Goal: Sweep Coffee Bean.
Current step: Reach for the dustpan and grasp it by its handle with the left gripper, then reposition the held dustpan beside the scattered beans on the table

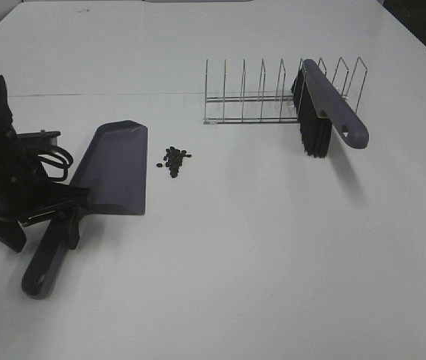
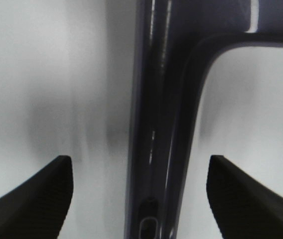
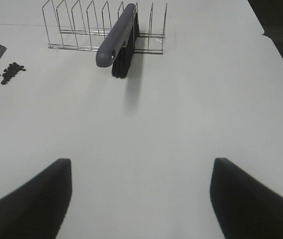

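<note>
The coffee beans [image 1: 174, 159] lie in one small dark cluster on the white bench [image 1: 228, 262], left of the middle, just to the right of the dustpan [image 1: 115, 169] and apart from it. The dustpan is purple-grey and lies flat, its pan on the far side and its handle running back toward the near-left.

The left end effector [image 2: 140, 159] hangs over that handle with its jaws spread. The left wrist view shows one dark finger [image 2: 37, 199] on either side of the handle and bare bench in both gaps, so it is released and grasps nothing (straddling, not touching).

On the far right a wire rack [image 1: 243, 94] stands on the bench. A brush [image 1: 333, 109] with a purple-grey handle and black bristles rests tilted across the rack's right part, its handle end sticking out toward the near side.

The right end effector [image 3: 141, 162] is also released, its two fingers wide apart over bare bench on the near right, well away from the brush, the rack and the beans.
</note>
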